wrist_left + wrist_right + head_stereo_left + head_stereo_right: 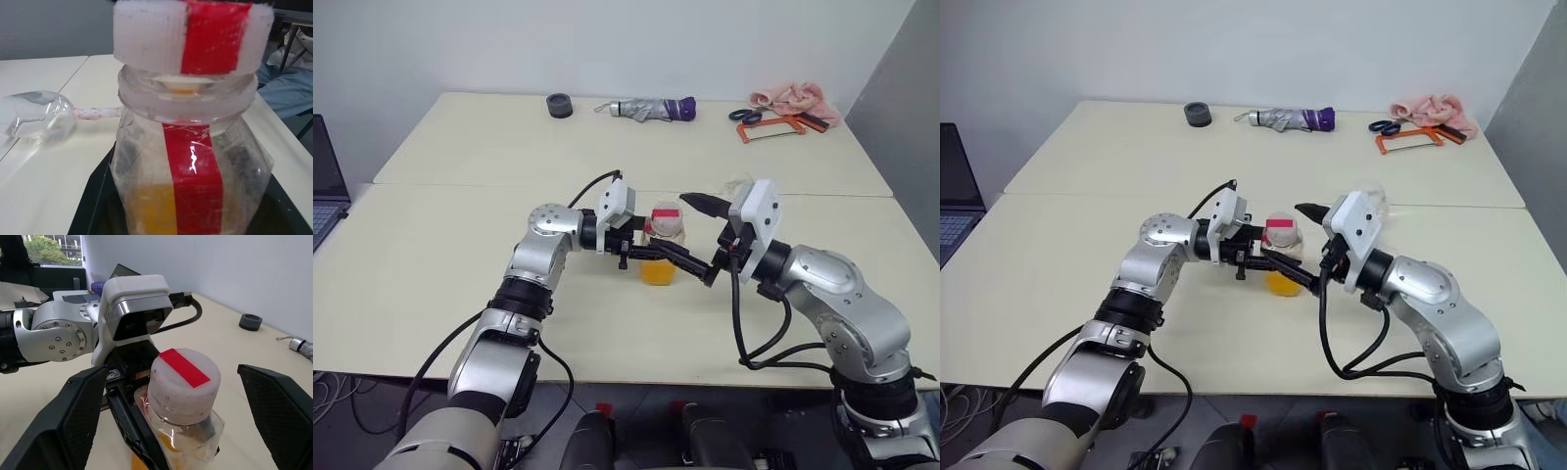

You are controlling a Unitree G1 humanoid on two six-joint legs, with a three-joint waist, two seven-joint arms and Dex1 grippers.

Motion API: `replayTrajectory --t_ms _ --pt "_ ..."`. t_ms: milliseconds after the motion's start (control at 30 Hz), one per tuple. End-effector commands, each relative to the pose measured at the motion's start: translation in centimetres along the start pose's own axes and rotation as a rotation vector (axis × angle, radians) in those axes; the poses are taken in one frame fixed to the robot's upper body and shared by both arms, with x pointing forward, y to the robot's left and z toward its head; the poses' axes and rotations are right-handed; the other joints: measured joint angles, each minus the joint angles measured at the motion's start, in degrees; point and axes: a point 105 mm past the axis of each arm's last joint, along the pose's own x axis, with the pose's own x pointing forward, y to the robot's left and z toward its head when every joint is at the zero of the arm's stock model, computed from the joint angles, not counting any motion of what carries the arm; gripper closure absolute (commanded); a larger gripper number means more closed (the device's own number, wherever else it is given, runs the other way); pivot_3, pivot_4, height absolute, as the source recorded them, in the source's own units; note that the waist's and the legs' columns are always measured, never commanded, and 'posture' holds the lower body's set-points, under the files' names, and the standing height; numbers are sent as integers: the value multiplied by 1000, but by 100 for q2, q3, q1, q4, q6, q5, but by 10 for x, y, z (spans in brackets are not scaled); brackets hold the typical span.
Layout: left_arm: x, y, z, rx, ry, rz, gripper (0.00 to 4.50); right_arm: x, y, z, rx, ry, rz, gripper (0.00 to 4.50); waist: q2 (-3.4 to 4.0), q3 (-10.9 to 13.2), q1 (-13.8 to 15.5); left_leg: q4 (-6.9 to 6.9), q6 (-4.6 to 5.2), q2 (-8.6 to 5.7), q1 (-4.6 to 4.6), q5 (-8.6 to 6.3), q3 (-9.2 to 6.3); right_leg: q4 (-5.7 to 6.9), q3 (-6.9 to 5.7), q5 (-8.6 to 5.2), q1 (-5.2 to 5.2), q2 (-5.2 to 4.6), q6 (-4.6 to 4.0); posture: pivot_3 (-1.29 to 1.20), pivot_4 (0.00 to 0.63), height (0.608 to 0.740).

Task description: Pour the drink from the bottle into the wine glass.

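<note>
Toppled wine glass (39,115) behind bottle (190,161)

One bottle (663,238) with one white cap (183,378) and one wine glass (38,116) are in view, along with two tools, the left tool (628,247) and the right tool (176,418). At the far edge of the surface (460,225) lie one dark ring-shaped object (559,105), one folded umbrella (651,109), one pair of scissors (745,115), one orange-framed saw (773,128) and one pink cloth (793,99). One laptop (325,181) shows at the left edge; the surface looks like two tabletops pushed together, though the seam is faint.
</note>
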Motion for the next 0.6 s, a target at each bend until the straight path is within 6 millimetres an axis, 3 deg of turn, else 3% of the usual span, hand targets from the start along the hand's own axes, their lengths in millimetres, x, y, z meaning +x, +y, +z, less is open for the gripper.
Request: replayTrajectory --t_ms 33,600 --pt "-3 6 17 57 -32 12 2738 -5 -6 14 -33 -44 -24 0 0 0 0 0 0 0 0 0 0 0 0 0 0 0 0 0 150 740" --pt "-2 6 17 60 -41 15 2738 -8 -20 19 4 -70 -57 0 0 0 0 0 0 0 0 0 0 0 0 0 0 0 0 0 150 740"
